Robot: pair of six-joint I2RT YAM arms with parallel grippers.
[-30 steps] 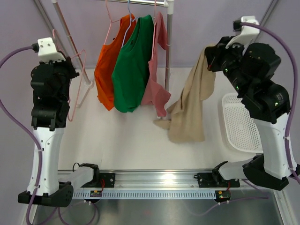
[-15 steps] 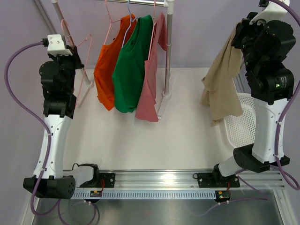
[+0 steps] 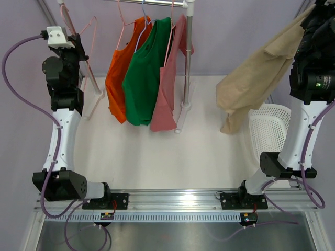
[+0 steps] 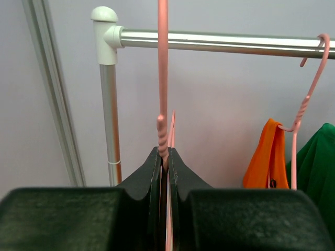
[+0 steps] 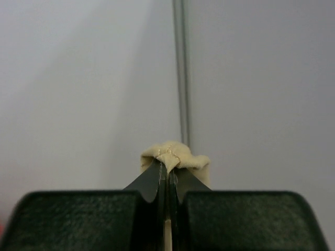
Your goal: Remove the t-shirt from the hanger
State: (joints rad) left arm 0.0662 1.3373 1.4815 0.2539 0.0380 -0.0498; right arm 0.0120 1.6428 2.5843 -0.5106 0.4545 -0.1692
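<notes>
Top external view: the beige t-shirt (image 3: 251,83) hangs clear of the pink hanger (image 3: 90,31). The right end effector (image 5: 167,170) is pinched shut on a bunched fold of it, high at the far right of the counter (image 3: 157,157). From that grip the cloth trails down and toward the left arm, its long axis slanting, with the lower hem loose in the air just beside the white basket (image 3: 272,120). The basket stands beneath the right arm, so a drop would likely fall to that arm alone. Well apart, on the opposite side, the left end effector (image 4: 165,157) is clamped on the bare hanger's wire near the left post, below the metal rail (image 4: 220,43). An orange top (image 3: 118,78), a green shirt (image 3: 144,78) and a pink garment (image 3: 165,99) hang on the rail between the two arms.
</notes>
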